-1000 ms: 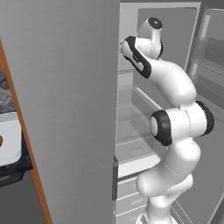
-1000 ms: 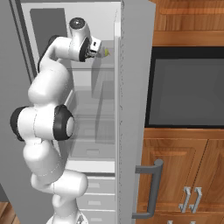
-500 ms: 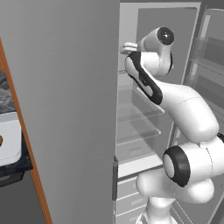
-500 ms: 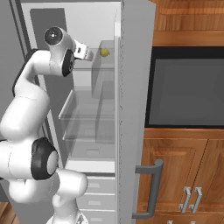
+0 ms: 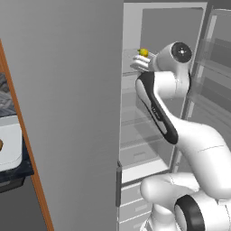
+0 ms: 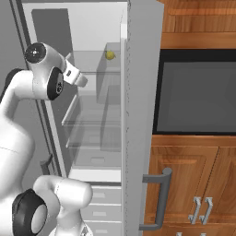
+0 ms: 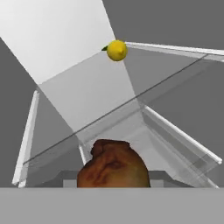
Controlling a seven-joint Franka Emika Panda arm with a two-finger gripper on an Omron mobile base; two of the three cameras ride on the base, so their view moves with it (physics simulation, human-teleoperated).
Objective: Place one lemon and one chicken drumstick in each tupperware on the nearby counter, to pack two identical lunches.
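A brown chicken drumstick (image 7: 113, 166) sits close against the hand in the hand view, hiding the fingertips; my gripper (image 6: 81, 81) is shut on it. The hand is inside the open fridge, at the height of the top glass shelf. A yellow lemon (image 7: 117, 50) lies farther back on that shelf, apart from the hand. From the base I see the same lemon (image 5: 143, 53) just beyond my gripper (image 5: 135, 64), and the lemon (image 6: 109, 55) against the fridge's back wall. One pale tupperware (image 5: 10, 145) rests on the black counter (image 5: 20, 170) at the far left.
The grey fridge door (image 5: 67, 113) stands open between the arm and the counter. Glass shelves (image 6: 92, 115) and drawers (image 6: 99, 198) fill the fridge below the hand. On the right are a dark oven front (image 6: 198, 92) and wooden cabinets (image 6: 193, 184).
The hand has drawn back from the rear of the top shelf toward the fridge opening, and the arm's elbow has swung down. The lemon has stayed on the shelf.
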